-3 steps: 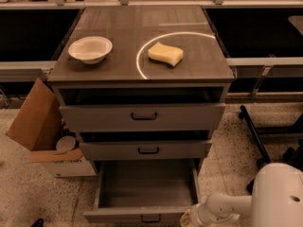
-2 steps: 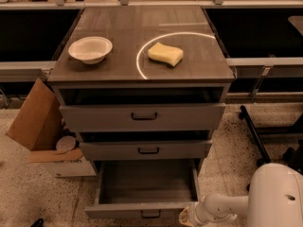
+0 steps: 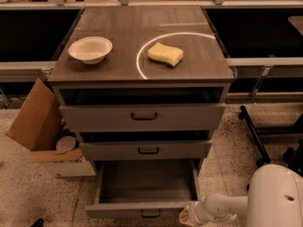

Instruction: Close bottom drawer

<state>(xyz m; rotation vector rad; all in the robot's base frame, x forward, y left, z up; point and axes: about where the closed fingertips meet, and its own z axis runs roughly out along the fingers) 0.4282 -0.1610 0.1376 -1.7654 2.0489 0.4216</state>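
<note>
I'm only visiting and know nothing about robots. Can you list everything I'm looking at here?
Grey wood-grain cabinet: one, centre.
Shallow white bowl: one, cabinet top, left side.
Yellow rectangular sponge: one, cabinet top, right of the bowl.
Top drawer: one, grey, partly open.
Middle drawer: one, grey, partly open.
Bottom drawer: one, grey, pulled far out.
Brown cardboard box: one, on the floor, left of the cabinet.
Black stand legs: on the floor, right.
White arm: one, lower right.
Gripper: one, at the bottom drawer's front right corner.

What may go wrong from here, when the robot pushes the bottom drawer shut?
1. The pincer is beside the right front corner of the bottom drawer, away from its handle. An off-centre push may skew and jam it.
2. The middle drawer juts out above, so the arm may bump it when moving forward.
</note>
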